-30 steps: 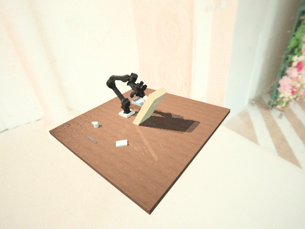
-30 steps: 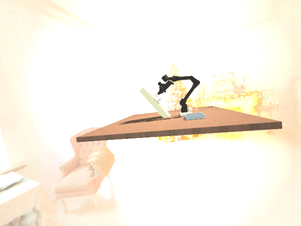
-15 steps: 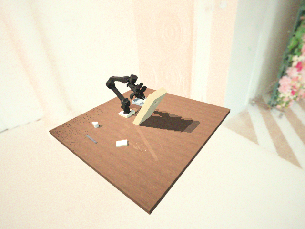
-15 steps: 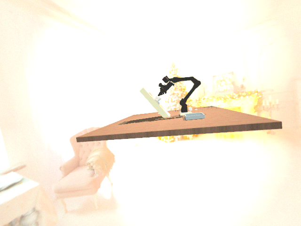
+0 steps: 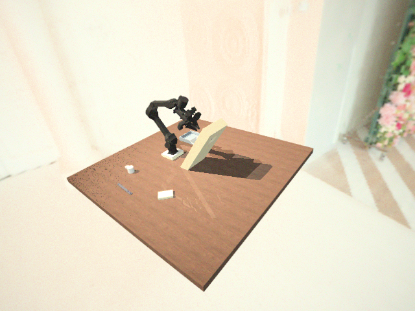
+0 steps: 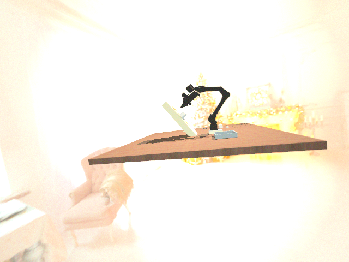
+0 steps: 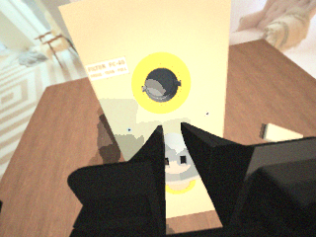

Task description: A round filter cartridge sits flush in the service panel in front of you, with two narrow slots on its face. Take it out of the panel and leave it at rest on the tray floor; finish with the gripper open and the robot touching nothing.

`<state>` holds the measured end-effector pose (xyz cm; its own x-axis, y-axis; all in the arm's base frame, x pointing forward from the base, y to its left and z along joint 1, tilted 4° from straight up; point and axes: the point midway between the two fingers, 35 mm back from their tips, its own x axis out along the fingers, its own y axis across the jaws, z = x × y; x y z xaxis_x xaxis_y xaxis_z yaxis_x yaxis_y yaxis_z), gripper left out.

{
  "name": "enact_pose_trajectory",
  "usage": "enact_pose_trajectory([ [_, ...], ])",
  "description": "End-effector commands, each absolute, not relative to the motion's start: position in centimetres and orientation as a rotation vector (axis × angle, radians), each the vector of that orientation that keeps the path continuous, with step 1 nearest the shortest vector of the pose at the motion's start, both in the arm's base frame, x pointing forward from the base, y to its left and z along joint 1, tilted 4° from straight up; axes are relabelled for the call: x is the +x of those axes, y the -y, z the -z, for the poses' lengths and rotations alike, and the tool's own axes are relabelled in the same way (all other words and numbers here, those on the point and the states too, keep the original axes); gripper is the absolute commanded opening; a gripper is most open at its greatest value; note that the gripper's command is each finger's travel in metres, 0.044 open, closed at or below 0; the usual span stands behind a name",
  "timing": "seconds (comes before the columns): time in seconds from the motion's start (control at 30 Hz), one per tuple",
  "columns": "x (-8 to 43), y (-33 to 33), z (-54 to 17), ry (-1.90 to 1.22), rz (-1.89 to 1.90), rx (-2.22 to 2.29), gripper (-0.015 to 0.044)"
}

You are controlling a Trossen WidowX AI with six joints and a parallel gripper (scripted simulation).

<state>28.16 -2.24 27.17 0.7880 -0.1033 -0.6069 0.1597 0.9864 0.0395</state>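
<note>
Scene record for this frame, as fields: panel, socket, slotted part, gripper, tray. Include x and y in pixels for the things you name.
panel: tilted, beige [image 5: 200,145] [image 6: 176,117] [image 7: 178,30]
socket: uncovered, inside the upper yellow ring [image 7: 139,94]
slotted part: pale, round, beside the panel's lower part [image 7: 174,170]; probably the cartridge, whether loose or seated cannot be told
gripper: partly open [image 5: 198,129] [image 6: 181,106] [image 7: 171,125], apparently holding nothing
tray: on the table, beyond the panel's lower edge [image 5: 186,141] [image 6: 226,135]
</note>
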Motion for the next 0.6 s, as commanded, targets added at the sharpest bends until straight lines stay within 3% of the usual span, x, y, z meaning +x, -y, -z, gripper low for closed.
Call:
enact_pose_trajectory([
  [0.0, 29.8, 2.4, -29.7, -0.646, 0.143, 0.092, 0.009],
  [0.07, 29.8, 2.4, -29.8, -0.646, 0.143, 0.092, 0.009],
  [0.43, 29.6, 2.1, -37.0, -0.634, 0.142, 0.091, 0.0379],
  [0.53, 29.2, 2.1, -34.7, -0.715, 0.139, 0.08, 0.0305],
  [0.57, 28.8, 2.1, -33.1, -0.773, 0.137, 0.072, 0.0305],
])
